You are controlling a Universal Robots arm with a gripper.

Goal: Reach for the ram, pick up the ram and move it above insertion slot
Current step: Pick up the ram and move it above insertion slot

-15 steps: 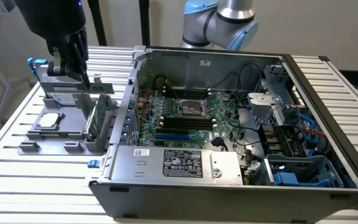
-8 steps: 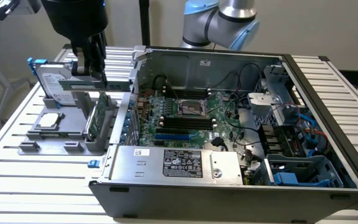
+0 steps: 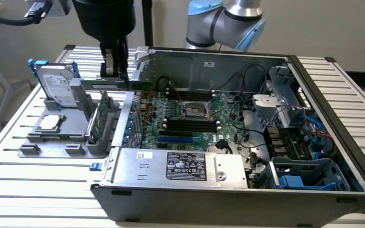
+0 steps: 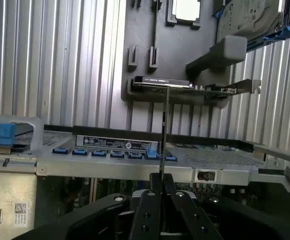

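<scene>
My gripper (image 3: 114,75) hangs over the left wall of the open computer case (image 3: 233,190) and is shut on the ram (image 3: 116,85). In the exterior view the ram is a thin green stick held level below the black fingers. The wrist view shows the ram (image 4: 164,130) edge-on as a dark thin line rising from between the closed fingers (image 4: 147,210). The black memory slots (image 3: 189,125) lie on the motherboard (image 3: 189,114), to the exterior view's right of the ram and lower down.
A grey fixture (image 3: 49,142) beside the case holds a silver hard drive (image 3: 59,85), a green expansion card (image 3: 100,116) and a processor chip (image 3: 51,122). A power supply box (image 3: 182,166) and cables (image 3: 246,128) sit inside the case. Slatted table (image 3: 36,190) surrounds everything.
</scene>
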